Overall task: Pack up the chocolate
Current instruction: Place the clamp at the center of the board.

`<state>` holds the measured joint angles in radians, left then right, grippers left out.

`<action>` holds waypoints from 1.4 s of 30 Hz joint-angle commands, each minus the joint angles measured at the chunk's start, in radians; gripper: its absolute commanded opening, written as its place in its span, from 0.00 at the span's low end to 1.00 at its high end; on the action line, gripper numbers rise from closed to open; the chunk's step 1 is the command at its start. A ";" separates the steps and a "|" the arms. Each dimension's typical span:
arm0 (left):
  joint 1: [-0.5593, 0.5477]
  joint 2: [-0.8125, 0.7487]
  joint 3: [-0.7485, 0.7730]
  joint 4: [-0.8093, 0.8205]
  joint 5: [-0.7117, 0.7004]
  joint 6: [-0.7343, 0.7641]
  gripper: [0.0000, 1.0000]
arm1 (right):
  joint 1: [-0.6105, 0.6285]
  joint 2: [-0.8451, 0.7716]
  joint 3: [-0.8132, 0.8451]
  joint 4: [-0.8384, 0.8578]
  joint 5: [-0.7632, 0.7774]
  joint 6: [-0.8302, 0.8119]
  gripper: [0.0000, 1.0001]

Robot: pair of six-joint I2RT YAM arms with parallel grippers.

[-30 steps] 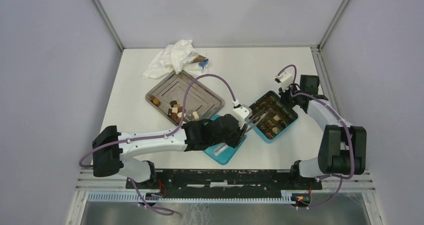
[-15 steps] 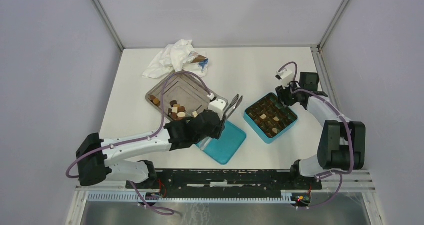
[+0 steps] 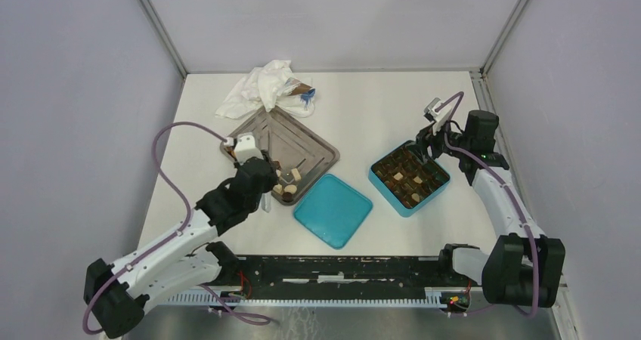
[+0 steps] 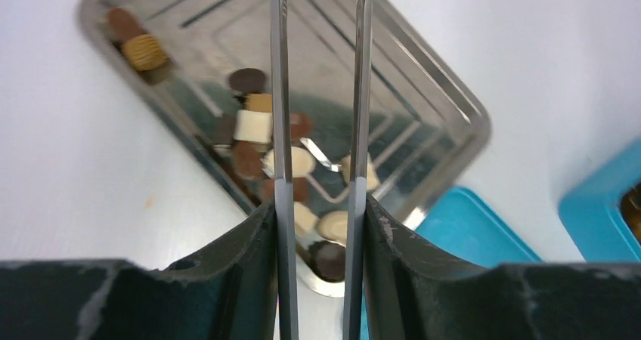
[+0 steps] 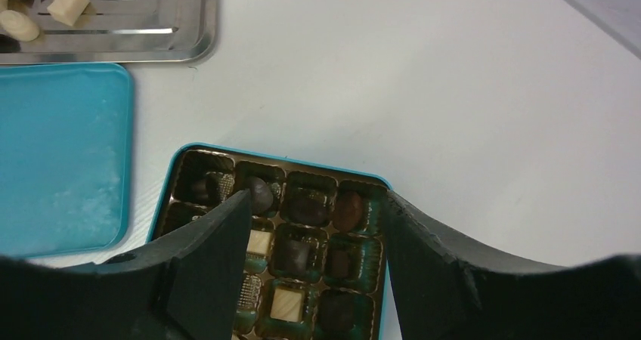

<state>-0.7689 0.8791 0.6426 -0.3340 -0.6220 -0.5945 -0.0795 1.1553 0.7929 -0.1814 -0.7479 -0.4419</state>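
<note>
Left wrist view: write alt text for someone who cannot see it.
The open left gripper holds its two long thin fingers apart over a metal tray of chocolate pieces, dark brown, mid-brown and cream. A teal lid lies beside the tray, and the corner of a teal box shows at the right edge.

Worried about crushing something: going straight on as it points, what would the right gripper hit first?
Probably the bare table top beyond the teal box: the right gripper points mostly level, out past the box, open. Its height above the table is unclear.
</note>
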 commanded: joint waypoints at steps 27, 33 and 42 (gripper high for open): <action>0.490 0.411 -0.049 -0.167 -0.070 -0.581 0.47 | -0.003 0.080 0.019 -0.062 -0.085 -0.046 0.68; 0.490 0.444 -0.036 -0.198 -0.075 -0.608 0.90 | -0.003 0.084 0.023 -0.073 -0.084 -0.055 0.68; 0.489 0.183 -0.023 -0.243 0.060 -0.481 1.00 | -0.003 0.062 0.019 -0.102 -0.138 -0.124 0.69</action>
<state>-0.2825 1.2114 0.5793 -0.5564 -0.6315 -1.1355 -0.0807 1.2385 0.7895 -0.2726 -0.8227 -0.5007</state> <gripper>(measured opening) 0.996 0.684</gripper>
